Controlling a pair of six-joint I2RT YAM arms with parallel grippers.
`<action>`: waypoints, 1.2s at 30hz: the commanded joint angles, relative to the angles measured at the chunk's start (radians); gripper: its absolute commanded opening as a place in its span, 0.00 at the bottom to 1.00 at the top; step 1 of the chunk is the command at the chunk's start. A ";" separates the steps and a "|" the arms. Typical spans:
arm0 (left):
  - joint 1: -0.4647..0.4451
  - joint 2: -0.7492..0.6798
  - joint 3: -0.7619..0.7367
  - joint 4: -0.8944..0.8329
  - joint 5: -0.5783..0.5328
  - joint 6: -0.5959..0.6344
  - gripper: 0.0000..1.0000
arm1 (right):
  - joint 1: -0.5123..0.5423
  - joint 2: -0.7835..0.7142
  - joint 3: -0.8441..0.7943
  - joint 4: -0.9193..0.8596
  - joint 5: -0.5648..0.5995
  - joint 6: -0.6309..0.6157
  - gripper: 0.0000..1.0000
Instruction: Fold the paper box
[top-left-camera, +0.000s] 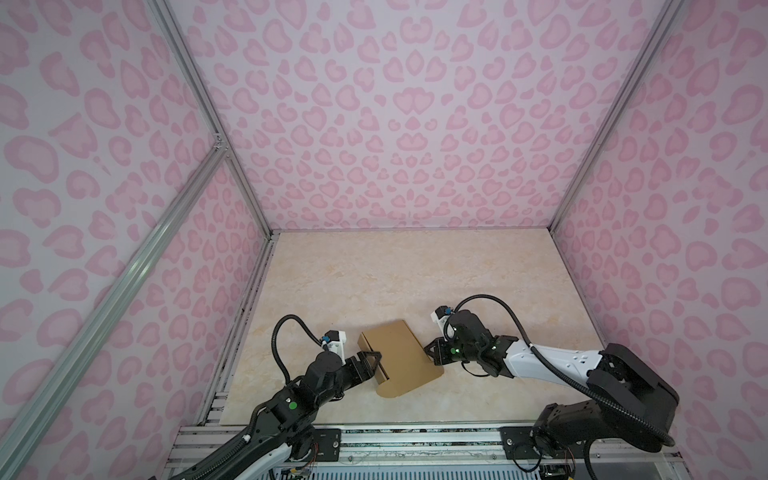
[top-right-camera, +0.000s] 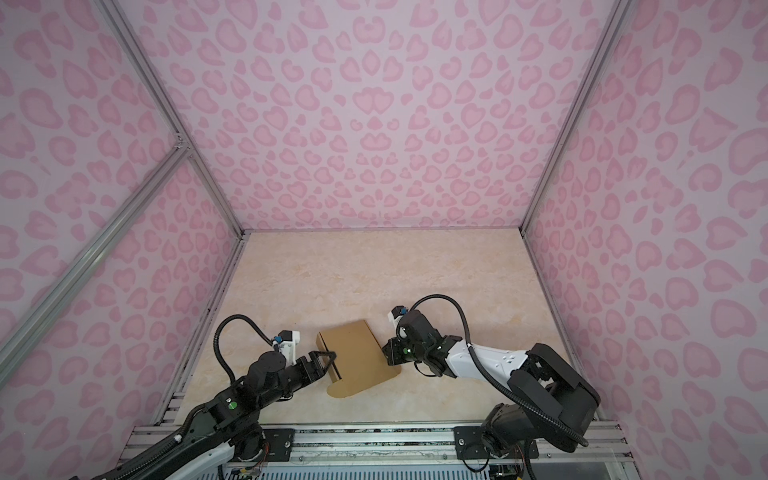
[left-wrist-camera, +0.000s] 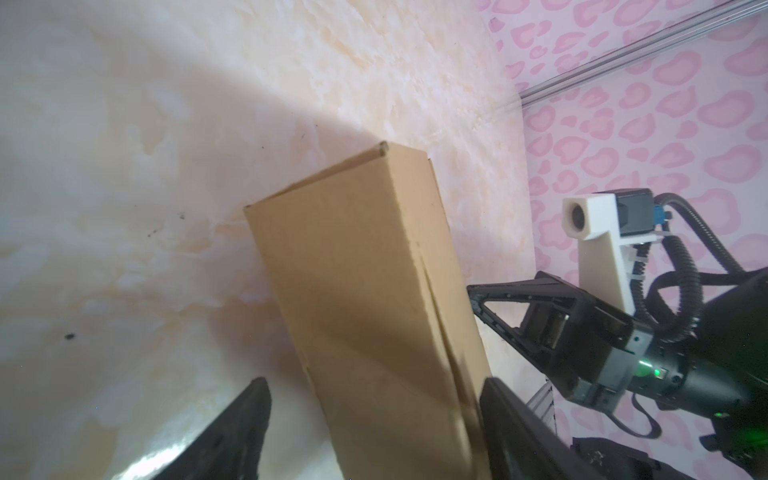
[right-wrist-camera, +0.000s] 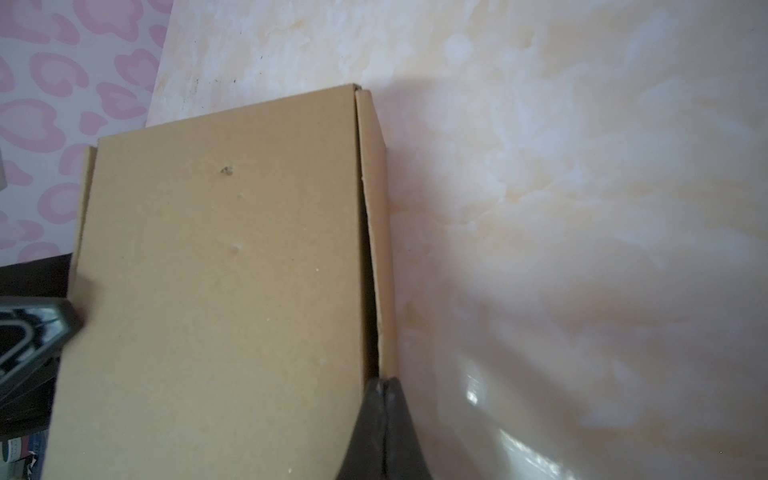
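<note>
Closing the plain brown cardboard mailer box (top-left-camera: 400, 358), which sits on the pale marbled surface (top-left-camera: 415, 282) near its front edge between both arms, looks like our step in hand. Our left end effector (top-left-camera: 379, 365) stands spread astride the box's left wall, not clamping it. Our right end effector (right-wrist-camera: 384, 385) is pressed together, its tip at the gaping seam beside the lid. We should brace on the left, then nudge that side flap inward gently, lest the box skid.

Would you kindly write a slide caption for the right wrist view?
Shut right hand at the side edge of the brown cardboard box on the marbled table.
</note>
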 joint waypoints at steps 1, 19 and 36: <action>-0.006 0.049 0.030 0.049 -0.027 -0.008 0.82 | 0.002 0.003 0.001 -0.008 0.000 0.008 0.00; -0.053 0.063 0.015 0.149 -0.074 -0.057 0.73 | 0.007 0.009 -0.017 0.019 -0.016 0.018 0.00; -0.055 0.068 0.033 0.141 -0.075 -0.067 0.57 | -0.002 -0.053 0.021 -0.069 0.005 0.000 0.02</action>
